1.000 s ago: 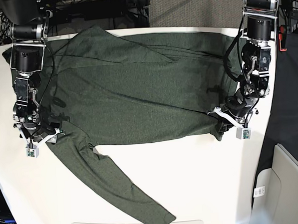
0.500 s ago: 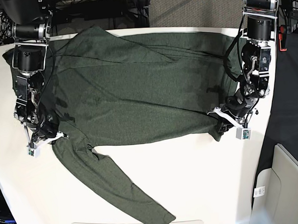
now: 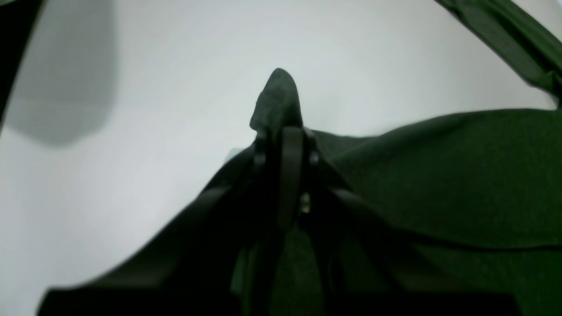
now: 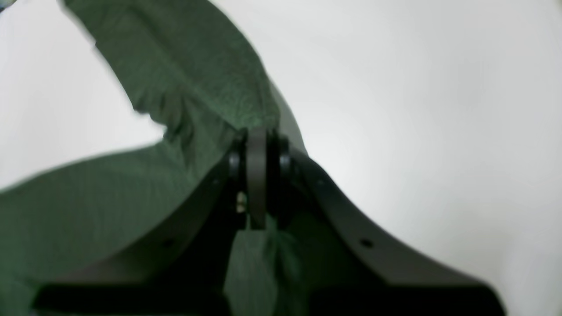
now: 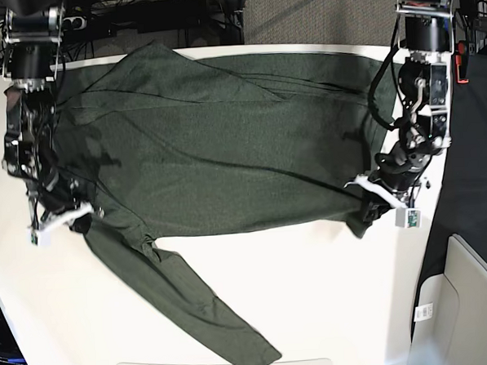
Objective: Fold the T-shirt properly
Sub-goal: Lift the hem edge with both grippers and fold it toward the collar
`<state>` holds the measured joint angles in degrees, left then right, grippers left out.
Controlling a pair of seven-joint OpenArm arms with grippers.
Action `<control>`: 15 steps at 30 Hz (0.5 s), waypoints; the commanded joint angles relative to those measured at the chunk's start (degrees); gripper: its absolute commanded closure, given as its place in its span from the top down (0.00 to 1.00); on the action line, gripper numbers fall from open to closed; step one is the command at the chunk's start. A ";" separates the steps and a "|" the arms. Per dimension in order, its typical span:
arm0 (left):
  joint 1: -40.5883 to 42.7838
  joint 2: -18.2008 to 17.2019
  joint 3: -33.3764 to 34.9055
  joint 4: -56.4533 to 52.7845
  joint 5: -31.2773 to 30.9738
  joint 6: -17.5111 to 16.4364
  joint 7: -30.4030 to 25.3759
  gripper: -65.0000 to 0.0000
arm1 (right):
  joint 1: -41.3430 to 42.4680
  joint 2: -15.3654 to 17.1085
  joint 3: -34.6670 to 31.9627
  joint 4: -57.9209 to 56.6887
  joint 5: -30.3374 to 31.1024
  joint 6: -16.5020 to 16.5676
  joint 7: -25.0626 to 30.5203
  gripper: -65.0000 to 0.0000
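Base view | Long-sleeved shirt (image 5: 225,151): olive heathered knit, creased | left hand (image 5: 367,211), right hand (image 5: 80,217): both pinching fabric

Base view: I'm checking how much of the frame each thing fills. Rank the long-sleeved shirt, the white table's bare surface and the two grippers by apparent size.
1. Long-sleeved shirt, largest.
2. Table, its bare surface looks smaller, though not by much.
3. Left gripper and right gripper: both small and look alike, so I won't rank them.

Both claws (image 5: 365,202) (image 5: 75,214) clamped tight
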<state>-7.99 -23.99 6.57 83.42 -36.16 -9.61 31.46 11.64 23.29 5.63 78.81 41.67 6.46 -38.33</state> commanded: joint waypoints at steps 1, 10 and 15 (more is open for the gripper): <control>-1.11 -0.76 -1.43 2.25 -0.28 -0.20 -1.09 0.00 | 0.36 1.81 0.39 2.56 1.71 0.62 1.36 0.01; 7.51 -0.67 -8.46 11.57 -0.37 -0.20 1.02 0.00 | -11.16 6.12 2.68 15.22 12.35 0.62 1.36 0.01; 10.93 -0.67 -9.25 14.65 -0.37 -0.20 1.02 0.00 | -18.98 6.91 11.29 20.23 19.82 0.62 1.36 0.01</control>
<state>3.55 -23.86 -2.28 96.99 -36.34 -9.50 34.15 -7.90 28.77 16.21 97.84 60.75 6.44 -38.35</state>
